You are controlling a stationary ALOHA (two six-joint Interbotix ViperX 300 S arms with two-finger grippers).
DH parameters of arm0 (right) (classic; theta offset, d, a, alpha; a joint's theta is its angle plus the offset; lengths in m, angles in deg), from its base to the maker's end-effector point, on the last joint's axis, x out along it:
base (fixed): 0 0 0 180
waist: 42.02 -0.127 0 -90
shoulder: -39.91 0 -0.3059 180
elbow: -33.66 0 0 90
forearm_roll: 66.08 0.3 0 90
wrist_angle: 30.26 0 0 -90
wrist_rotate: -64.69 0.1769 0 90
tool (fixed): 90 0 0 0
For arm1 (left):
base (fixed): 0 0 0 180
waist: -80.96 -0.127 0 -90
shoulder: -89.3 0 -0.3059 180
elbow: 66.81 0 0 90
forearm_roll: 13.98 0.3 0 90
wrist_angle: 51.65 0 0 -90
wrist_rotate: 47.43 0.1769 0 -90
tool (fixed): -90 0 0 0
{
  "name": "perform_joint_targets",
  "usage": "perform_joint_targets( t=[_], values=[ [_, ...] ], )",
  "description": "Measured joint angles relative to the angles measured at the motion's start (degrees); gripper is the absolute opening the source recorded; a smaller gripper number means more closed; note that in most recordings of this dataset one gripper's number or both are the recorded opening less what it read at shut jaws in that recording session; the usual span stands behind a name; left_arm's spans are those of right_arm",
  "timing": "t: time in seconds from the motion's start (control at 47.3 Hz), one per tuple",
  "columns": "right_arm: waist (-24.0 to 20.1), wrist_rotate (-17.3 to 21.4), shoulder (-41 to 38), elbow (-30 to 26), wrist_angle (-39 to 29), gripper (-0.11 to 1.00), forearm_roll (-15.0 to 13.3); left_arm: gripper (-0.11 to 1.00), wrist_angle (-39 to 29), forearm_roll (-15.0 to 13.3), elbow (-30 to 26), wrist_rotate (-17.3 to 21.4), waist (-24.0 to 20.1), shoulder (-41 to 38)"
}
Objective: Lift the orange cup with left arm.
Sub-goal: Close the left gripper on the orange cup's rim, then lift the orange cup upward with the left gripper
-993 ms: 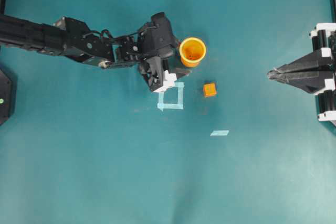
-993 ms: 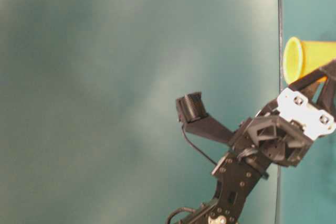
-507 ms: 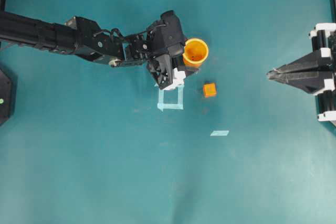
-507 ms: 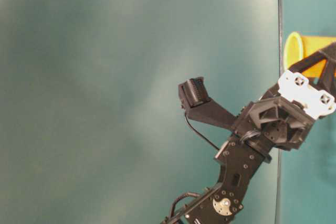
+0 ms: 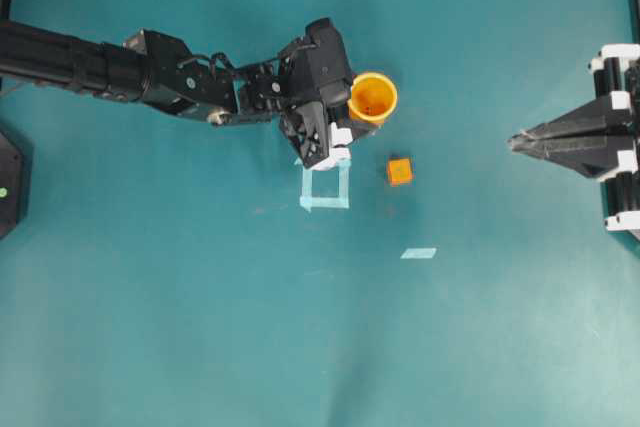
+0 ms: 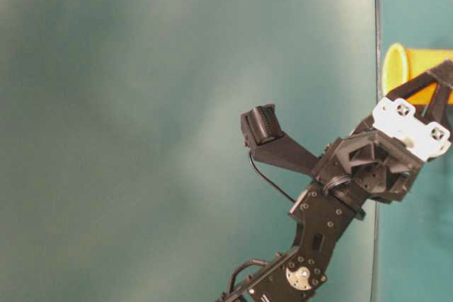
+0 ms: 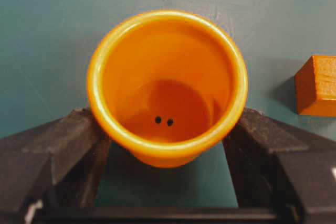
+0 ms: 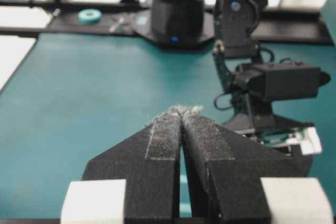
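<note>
In the overhead view the left gripper [image 5: 348, 125] lies largely under its own wrist housing, so its fingers and their contact with the orange cup [image 5: 372, 98] cannot be resolved there. The table-level view cuts the orange cup [image 6: 417, 68] off at the right edge, with black gripper parts covering its lower side. The left wrist view crops the orange cube [image 7: 317, 85] at the right border and shows the cup base inside the rim.
</note>
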Motion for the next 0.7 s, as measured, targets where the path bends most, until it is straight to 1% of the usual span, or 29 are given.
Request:
perform_joint_targets(
  t=[0.148, 0.338, 0.507, 0.697],
  values=[
    [-0.09, -0.09, 0.0, 0.0, 0.09, 0.0, -0.09, 0.67, -1.93, 0.0, 0.0, 0.09, 0.09, 2.2],
    [-0.09, 0.0, 0.0, 0.0, 0.0, 0.0, -0.09, 0.67, -6.24, 0.0, -0.53, 0.09, 0.09, 4.66],
    [-0.09, 0.0, 0.0, 0.0, -0.09, 0.0, -0.09, 0.67, -10.28, 0.0, -2.2, 0.09, 0.09, 6.42],
    [-0.09, 0.0, 0.0, -0.18, -0.09, 0.0, -0.09, 0.67, -12.04, 0.09, -3.16, 0.53, 0.09, 8.17]
  ],
)
